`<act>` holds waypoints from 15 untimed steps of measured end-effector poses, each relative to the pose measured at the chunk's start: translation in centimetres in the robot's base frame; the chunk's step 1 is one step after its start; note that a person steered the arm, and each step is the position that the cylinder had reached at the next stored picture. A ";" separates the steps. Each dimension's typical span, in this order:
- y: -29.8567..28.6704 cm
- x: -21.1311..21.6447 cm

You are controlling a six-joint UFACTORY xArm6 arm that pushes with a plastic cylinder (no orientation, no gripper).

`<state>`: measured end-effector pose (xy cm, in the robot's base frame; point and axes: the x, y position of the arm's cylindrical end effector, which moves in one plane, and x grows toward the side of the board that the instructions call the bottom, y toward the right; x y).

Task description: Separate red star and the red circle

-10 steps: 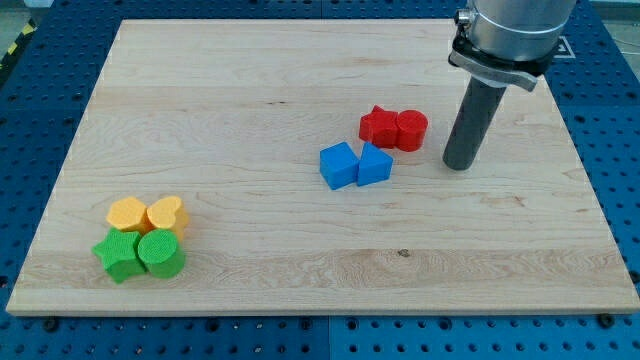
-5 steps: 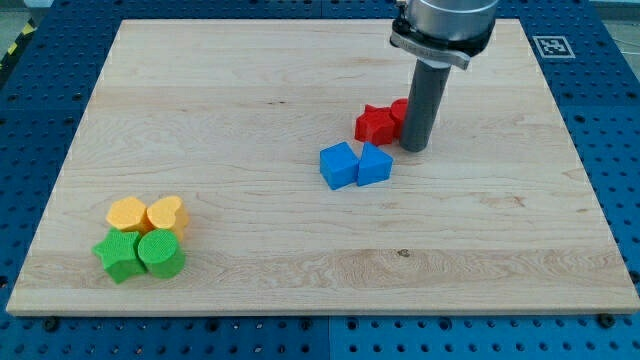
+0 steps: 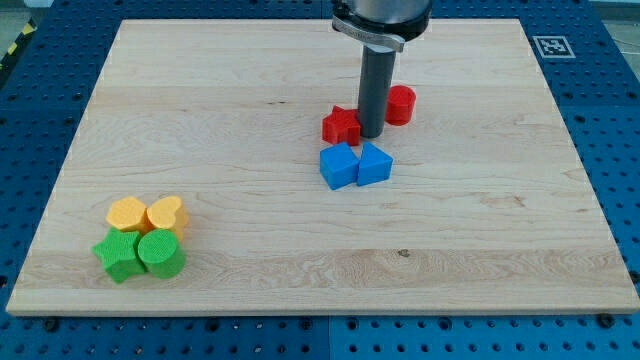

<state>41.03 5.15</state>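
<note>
The tip (image 3: pixel 371 135) is seen planted between the red star (image 3: pixel 341 126) and the red circle (image 3: pixel 399 104), toward the table's (image 3: pixel 250 100) top edge. No gripper is fitted. Two blue blocks (image 3: pixel 356 165) lie just below.

Red blocks: two, a red star (image 3: pixel 341 126) and a red circle (image 3: pixel 400 104)
Blue blocks: two (image 3: pixel 338 166) (image 3: pixel 375 163)
Yellow blocks: two (image 3: pixel 127 214) (image 3: pixel 166 214)
Green blocks: two (image 3: pixel 118 256) (image 3: pixel 160 254)
Blocks altogether: eight
</note>
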 end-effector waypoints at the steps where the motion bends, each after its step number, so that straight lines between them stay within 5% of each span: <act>1: -0.5 -0.2; 3: -1.7 -3.5; 10: -3.8 -2.8; 12: -3.8 -6.3; 15: -9.1 -6.6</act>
<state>34.40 -3.93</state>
